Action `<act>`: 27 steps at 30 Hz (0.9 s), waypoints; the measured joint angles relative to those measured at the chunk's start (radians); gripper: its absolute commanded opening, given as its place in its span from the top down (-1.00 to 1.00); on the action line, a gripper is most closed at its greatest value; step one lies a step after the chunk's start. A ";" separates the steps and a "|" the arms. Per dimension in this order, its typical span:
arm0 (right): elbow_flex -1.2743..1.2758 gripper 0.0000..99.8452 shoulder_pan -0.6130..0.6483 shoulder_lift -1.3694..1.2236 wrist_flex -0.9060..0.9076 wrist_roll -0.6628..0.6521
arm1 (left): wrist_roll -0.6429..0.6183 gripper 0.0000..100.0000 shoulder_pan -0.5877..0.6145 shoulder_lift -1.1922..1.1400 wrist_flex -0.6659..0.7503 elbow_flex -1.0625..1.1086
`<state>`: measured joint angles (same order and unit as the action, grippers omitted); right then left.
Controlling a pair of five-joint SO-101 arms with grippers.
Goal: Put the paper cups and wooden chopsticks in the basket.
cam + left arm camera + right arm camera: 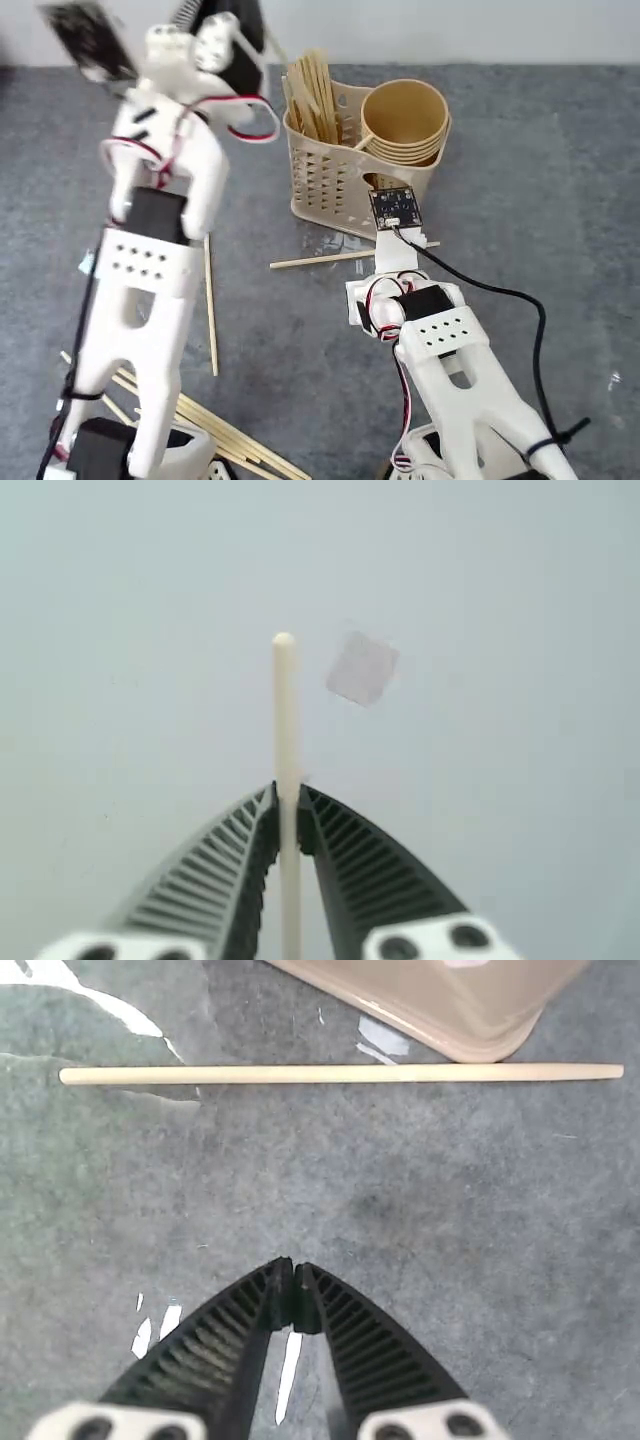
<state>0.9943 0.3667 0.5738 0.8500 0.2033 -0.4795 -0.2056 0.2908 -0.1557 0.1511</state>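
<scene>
My left gripper (288, 790) is shut on a wooden chopstick (285, 710), held in the air against a pale wall. In the high view the left arm (160, 180) is raised at the back left, beside the beige basket (330, 185). The basket holds stacked paper cups (405, 120) and several upright chopsticks (315, 95). My right gripper (290, 1265) is shut on nothing, low over the grey mat. Just ahead of it lies a single chopstick (340, 1074) (320, 260), crosswise by the basket's corner (450, 1000).
Another chopstick (210, 300) lies on the mat beside the left arm. Several more chopsticks (200, 430) lie in a loose bundle at the front left. The right arm (440, 340) stands in front of the basket, its cable trailing off to the right.
</scene>
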 measured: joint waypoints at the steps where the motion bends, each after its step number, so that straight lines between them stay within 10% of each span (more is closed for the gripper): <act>1: 0.000 0.98 0.000 0.000 0.000 0.000 | 0.023 0.98 -0.008 0.000 0.041 0.041; 15: 0.000 0.98 0.000 0.000 0.000 0.000 | 0.078 0.79 -0.018 -0.077 -0.005 0.124; 27: 0.000 0.98 0.000 0.000 0.000 0.000 | 0.063 0.79 0.046 -0.014 -0.606 -0.146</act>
<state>0.9943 0.3667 0.5738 0.8500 0.2033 -0.4166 -0.1596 0.2770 -0.7618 0.0054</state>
